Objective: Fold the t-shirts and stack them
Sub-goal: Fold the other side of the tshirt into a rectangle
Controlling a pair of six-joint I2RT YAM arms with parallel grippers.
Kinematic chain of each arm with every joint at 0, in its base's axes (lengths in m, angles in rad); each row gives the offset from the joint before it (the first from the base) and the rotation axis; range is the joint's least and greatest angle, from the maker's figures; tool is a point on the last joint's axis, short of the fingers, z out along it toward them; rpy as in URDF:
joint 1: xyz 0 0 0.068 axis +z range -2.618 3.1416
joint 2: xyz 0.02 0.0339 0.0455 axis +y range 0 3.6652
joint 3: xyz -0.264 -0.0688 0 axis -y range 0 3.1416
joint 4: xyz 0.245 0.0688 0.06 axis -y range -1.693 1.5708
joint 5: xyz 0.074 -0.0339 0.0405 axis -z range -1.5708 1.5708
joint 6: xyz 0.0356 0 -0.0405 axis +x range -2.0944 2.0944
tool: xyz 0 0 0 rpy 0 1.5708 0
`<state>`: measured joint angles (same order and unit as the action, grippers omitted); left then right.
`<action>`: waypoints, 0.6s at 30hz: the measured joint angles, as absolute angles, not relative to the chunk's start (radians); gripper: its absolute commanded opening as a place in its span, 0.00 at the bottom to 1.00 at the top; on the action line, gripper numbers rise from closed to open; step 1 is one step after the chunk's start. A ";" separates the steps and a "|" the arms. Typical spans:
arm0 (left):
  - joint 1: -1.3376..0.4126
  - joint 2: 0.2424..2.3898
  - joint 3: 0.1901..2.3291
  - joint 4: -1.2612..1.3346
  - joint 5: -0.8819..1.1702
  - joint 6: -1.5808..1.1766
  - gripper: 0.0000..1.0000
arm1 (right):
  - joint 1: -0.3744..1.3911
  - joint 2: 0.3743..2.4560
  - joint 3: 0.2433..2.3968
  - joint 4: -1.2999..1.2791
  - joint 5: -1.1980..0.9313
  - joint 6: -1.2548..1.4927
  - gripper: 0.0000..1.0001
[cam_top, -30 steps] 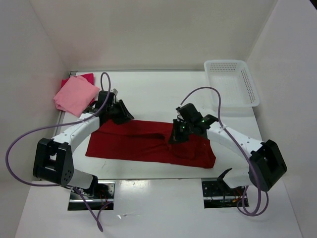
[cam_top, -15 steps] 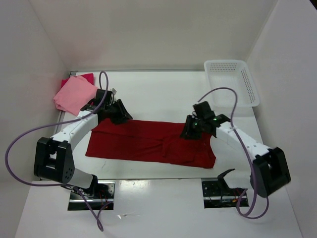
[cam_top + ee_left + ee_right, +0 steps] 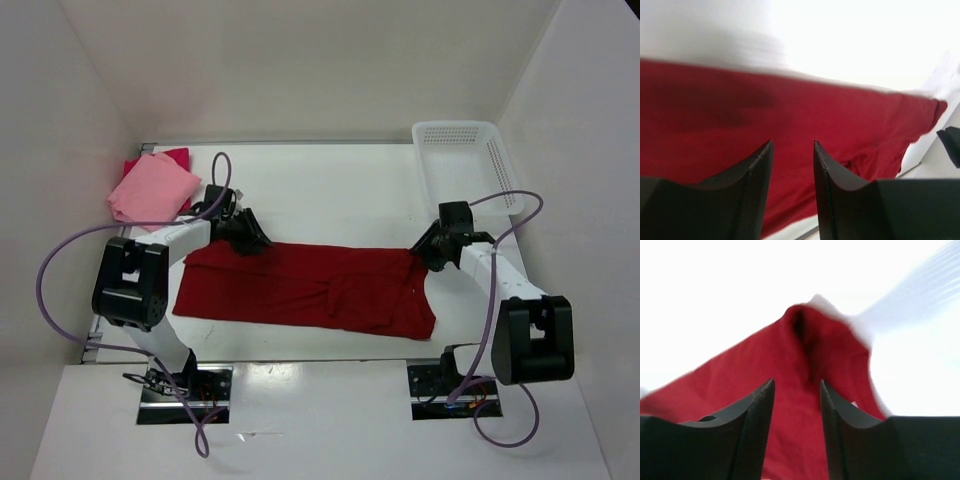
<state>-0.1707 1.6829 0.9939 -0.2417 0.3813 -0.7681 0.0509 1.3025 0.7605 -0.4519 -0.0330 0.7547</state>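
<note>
The dark red t-shirt [image 3: 300, 290] lies spread flat across the middle of the table. My left gripper [image 3: 250, 240] hovers over its far edge, left of the middle. In the left wrist view it [image 3: 792, 142] is open, with the red cloth [image 3: 790, 100] showing beyond the gap. My right gripper [image 3: 427, 255] sits at the shirt's far right corner. In the right wrist view it [image 3: 796, 381] is open over a raised ridge of the red cloth [image 3: 830, 350]. A folded light pink t-shirt [image 3: 152, 190] rests on a magenta one [image 3: 176, 156] at the far left.
A white perforated basket [image 3: 470, 170] stands at the far right corner. White walls close in the table [image 3: 330, 190] on three sides. Purple cables loop from both arms. Two metal mounting plates [image 3: 185, 390] sit near the front edge.
My right gripper opened, let go of the red cloth near the shirt's middle and moved right to its far right corner. The left arm lowered its gripper over the shirt's far edge.
</note>
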 measured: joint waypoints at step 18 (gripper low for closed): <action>0.030 1.815 0.951 -0.104 0.502 -0.820 0.41 | 0.096 1.519 0.823 -0.339 0.073 0.710 0.11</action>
